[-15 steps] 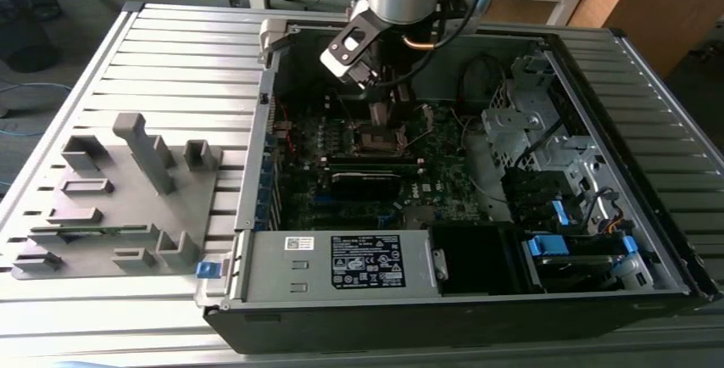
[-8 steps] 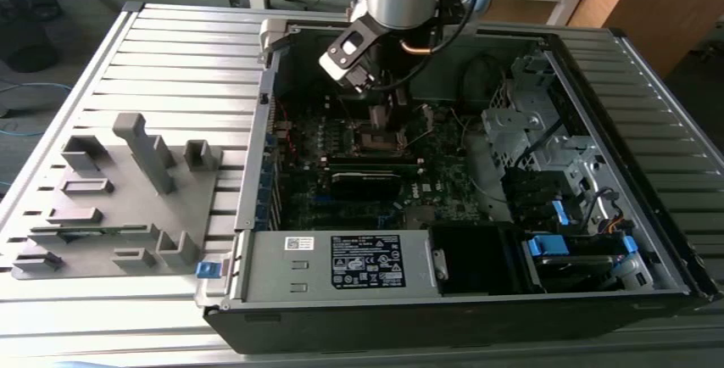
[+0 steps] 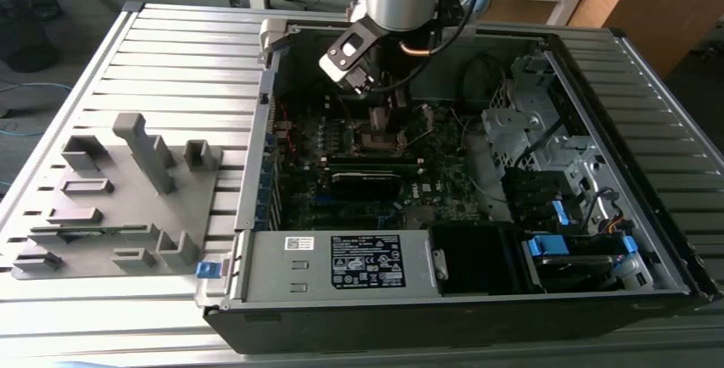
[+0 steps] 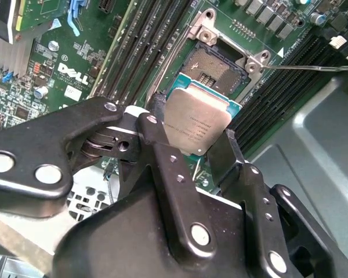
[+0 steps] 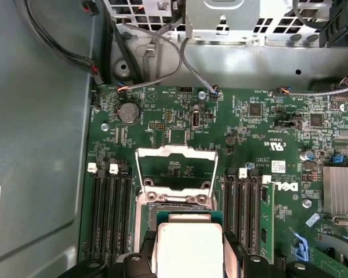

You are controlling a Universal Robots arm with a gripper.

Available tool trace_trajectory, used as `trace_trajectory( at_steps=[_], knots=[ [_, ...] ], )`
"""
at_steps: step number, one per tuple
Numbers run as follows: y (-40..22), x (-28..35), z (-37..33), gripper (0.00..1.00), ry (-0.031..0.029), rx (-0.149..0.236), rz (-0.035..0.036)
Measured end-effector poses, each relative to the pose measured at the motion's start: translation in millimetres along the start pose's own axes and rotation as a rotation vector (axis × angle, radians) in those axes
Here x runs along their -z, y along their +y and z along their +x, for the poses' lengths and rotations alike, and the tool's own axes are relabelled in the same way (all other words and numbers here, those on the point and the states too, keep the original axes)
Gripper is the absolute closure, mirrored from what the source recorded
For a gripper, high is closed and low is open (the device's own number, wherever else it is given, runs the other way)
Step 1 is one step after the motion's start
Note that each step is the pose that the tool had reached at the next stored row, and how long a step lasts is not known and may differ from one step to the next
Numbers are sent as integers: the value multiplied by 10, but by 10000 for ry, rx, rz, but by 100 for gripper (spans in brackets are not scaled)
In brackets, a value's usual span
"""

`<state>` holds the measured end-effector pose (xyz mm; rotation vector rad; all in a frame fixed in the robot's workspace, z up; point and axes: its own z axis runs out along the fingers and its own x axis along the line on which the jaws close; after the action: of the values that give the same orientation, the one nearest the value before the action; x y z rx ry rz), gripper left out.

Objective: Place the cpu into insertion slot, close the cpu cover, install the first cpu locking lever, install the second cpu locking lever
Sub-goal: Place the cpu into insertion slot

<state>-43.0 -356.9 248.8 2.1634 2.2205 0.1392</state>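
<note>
My gripper [image 4: 191, 128] is shut on the cpu [image 4: 200, 116], a flat square chip with a silver top and green edge, held by two opposite edges between the black fingers [image 4: 153, 124]. It hangs tilted just above and beside the insertion slot [image 4: 214, 69], a dark square socket that lies uncovered. In the first wrist view the cpu [image 5: 188, 243] hides part of the slot [image 5: 175, 213], and the cpu cover [image 5: 177, 152], a silver frame, stands swung open behind it. A thin locking lever [image 4: 313, 68] sticks out sideways. In the exterior view the gripper [image 3: 379, 115] is low inside the computer case over the board.
Long black memory slots [image 5: 110, 214] flank the socket on both sides. A finned heat sink [image 5: 340, 191] and cables [image 5: 162, 40] lie nearby. The metal drive cage [image 3: 531, 122] and power supply [image 3: 351, 262] border the board. A grey fixture rack [image 3: 114, 207] stands at the exterior view's left.
</note>
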Motion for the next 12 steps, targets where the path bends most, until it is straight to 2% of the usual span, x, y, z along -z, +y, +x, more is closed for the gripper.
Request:
trace_trajectory(
  at_steps=[8,12],
  knots=[
    [-61,-50,9,46,-10,-71,-2],
    [-66,-91,18,46,-10,-88,-3]
  ],
)
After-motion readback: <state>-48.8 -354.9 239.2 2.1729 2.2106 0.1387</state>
